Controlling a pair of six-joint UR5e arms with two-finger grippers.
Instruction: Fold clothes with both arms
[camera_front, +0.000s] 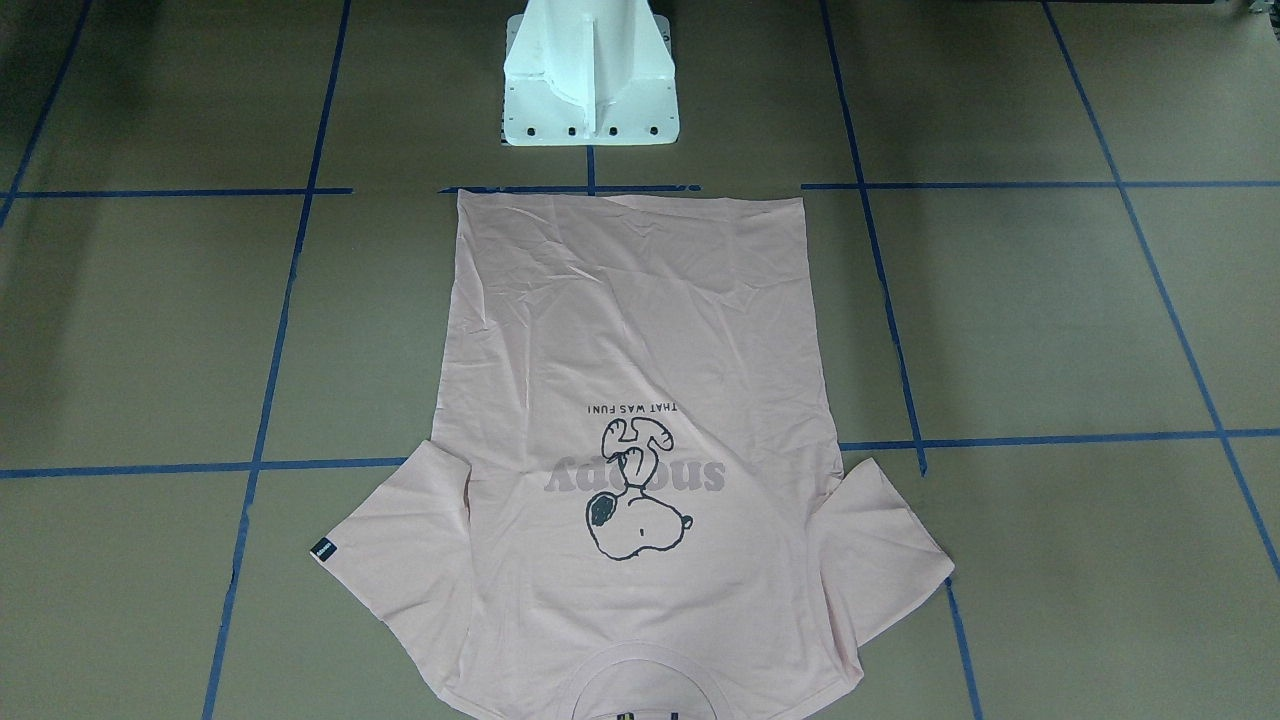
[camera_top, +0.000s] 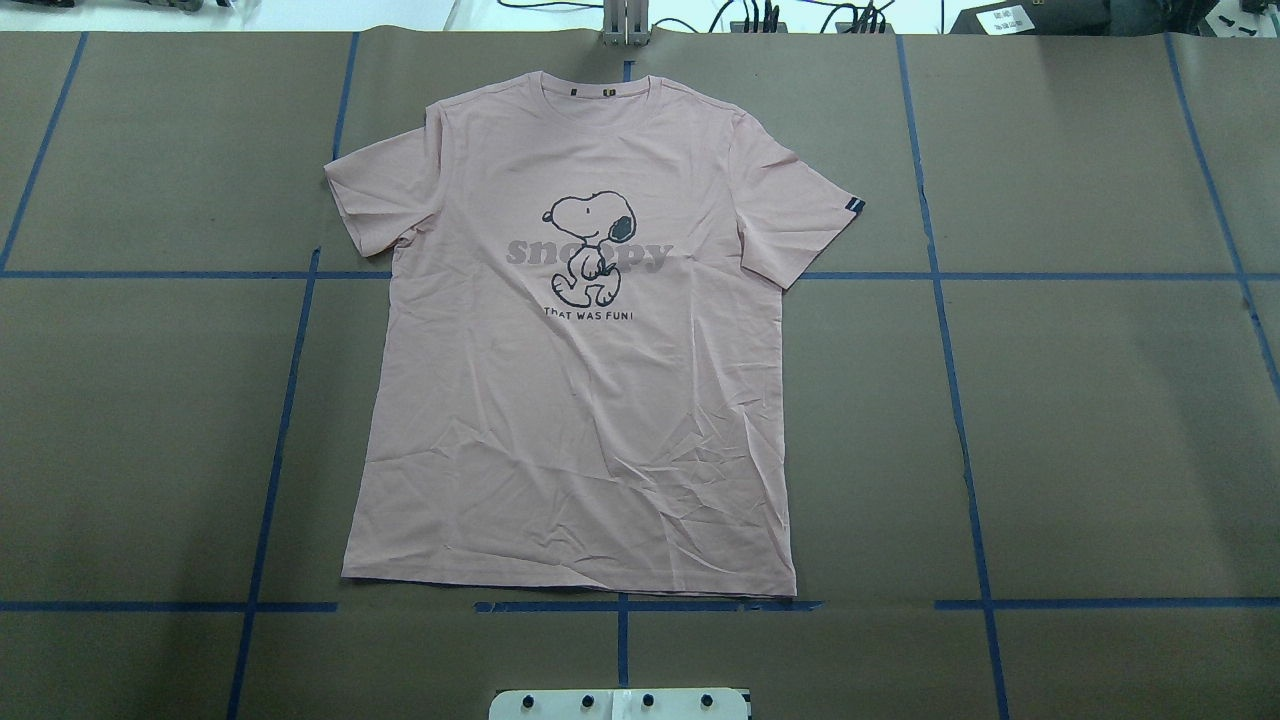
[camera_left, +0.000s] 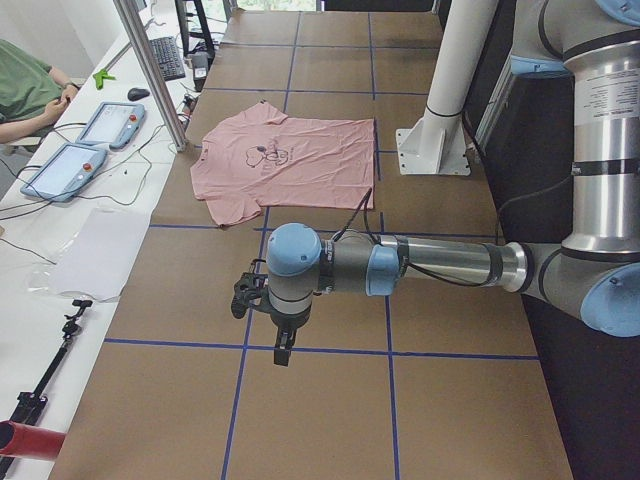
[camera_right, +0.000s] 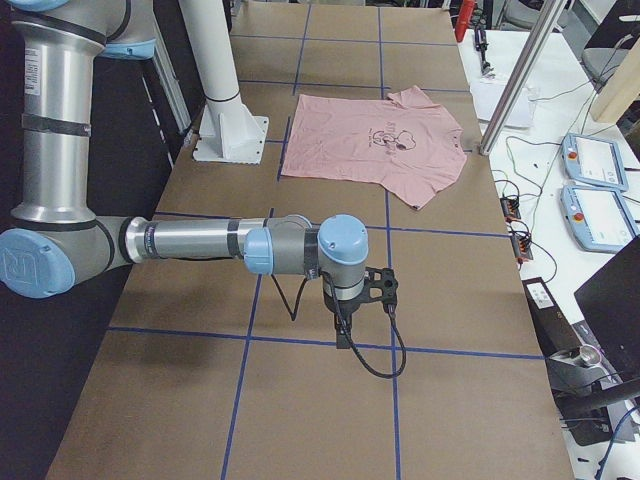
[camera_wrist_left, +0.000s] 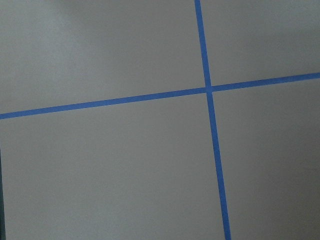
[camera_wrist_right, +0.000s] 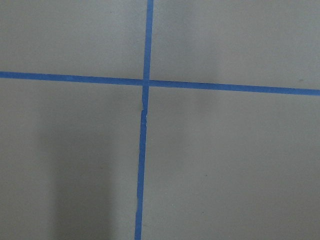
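Note:
The pale pink T-shirt (camera_top: 580, 400) lies flat and face up on the brown table, with the Snoopy print (camera_top: 592, 248) showing, the collar away from the robot and the hem near the pedestal. It also shows in the front view (camera_front: 640, 330), the left side view (camera_left: 300, 150) and the right side view (camera_right: 360, 150). My left gripper (camera_left: 284, 348) hangs over bare table far to the shirt's left. My right gripper (camera_right: 343, 335) hangs over bare table far to its right. I cannot tell whether either is open or shut. Both wrist views show only table and blue tape.
The white pedestal base (camera_front: 590, 80) stands just behind the shirt's hem. Blue tape lines (camera_top: 960, 400) grid the table. A metal post (camera_left: 150, 70), tablets (camera_left: 65, 170) and a seated person (camera_left: 25, 90) are on the operators' side beyond the table's far edge.

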